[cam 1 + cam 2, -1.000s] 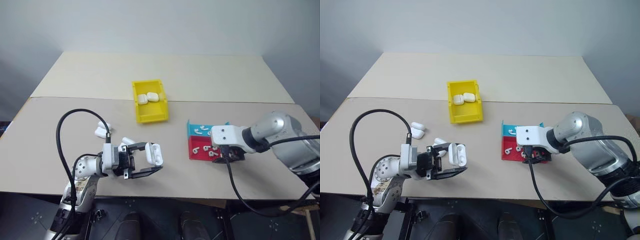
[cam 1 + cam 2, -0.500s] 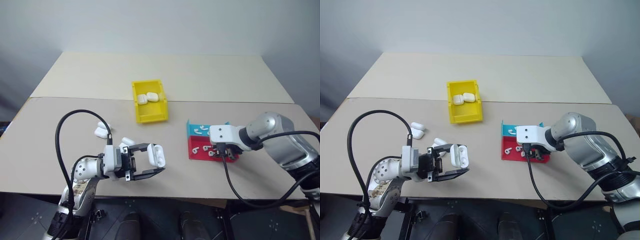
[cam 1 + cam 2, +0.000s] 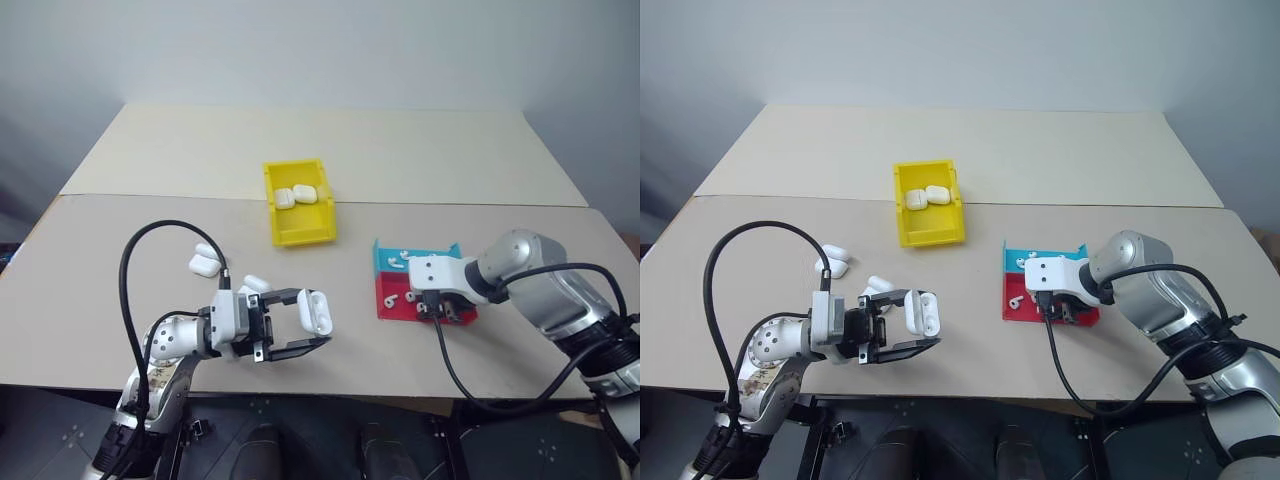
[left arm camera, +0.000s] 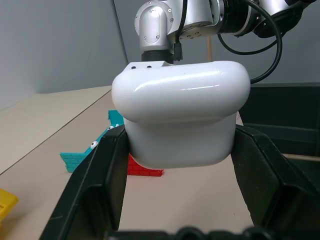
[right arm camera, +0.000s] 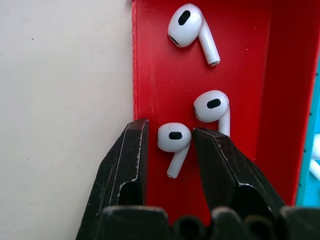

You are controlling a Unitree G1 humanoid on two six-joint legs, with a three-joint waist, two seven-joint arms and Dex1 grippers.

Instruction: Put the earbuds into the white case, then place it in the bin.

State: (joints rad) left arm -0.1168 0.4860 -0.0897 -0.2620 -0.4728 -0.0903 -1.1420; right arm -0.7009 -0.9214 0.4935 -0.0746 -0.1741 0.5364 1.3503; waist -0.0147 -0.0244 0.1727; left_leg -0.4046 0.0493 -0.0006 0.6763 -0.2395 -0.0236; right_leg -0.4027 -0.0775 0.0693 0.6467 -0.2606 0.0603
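Earbud (image 5: 174, 137) in red tray (image 5: 150, 75): tiny, glossy, likely slippery; right gripper (image 5: 170, 145) jaws straddle its head, not pinching. Left gripper (image 3: 300, 325) clamps white case (image 3: 314, 309).

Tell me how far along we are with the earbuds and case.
Done: two closed cases already lie in the yellow bin. In hand: the left gripper holds an open white case; the right gripper straddles an earbud in the red tray. Left: lift it, load the case, bin it.

Five cases (image 3: 314, 311) (two binned), three trays (image 3: 300, 230).
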